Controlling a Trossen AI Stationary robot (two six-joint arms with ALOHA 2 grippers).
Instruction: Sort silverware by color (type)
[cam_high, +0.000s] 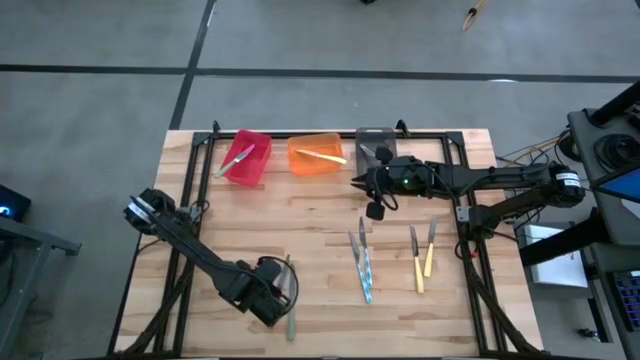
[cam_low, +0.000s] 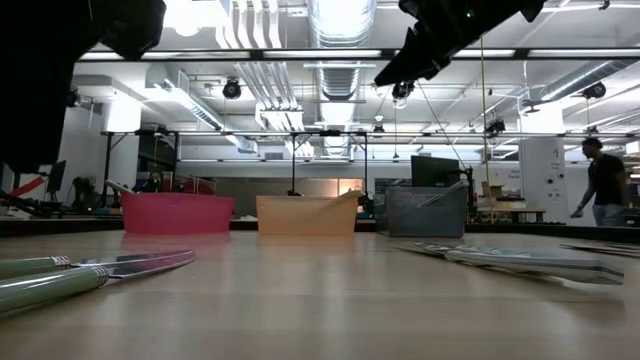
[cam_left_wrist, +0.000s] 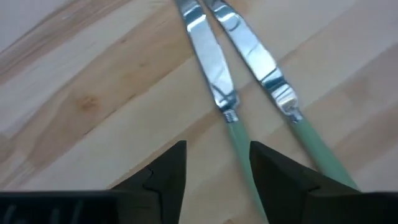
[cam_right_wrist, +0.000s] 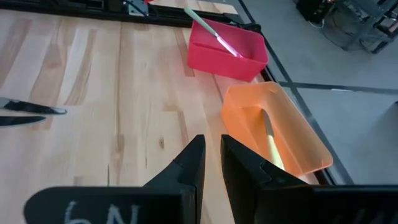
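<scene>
Two green-handled knives (cam_left_wrist: 214, 68) lie side by side on the wooden table (cam_high: 300, 225) near its front left. My left gripper (cam_left_wrist: 217, 171) points down over them, open, its fingers still a little way above the knives. My right gripper (cam_right_wrist: 213, 158) hangs shut and empty above the table in front of the bins. Light blue utensils (cam_high: 362, 265) and pale yellow ones (cam_high: 421, 260) lie near the table's middle. The red bin (cam_high: 246, 158) holds a green utensil, the orange bin (cam_high: 317, 155) a yellow one.
A grey bin (cam_high: 375, 143) stands right of the orange bin along the far edge. A black frame (cam_high: 463, 215) runs round the table's edges. In the low view a person (cam_low: 603, 180) stands in the room behind the table.
</scene>
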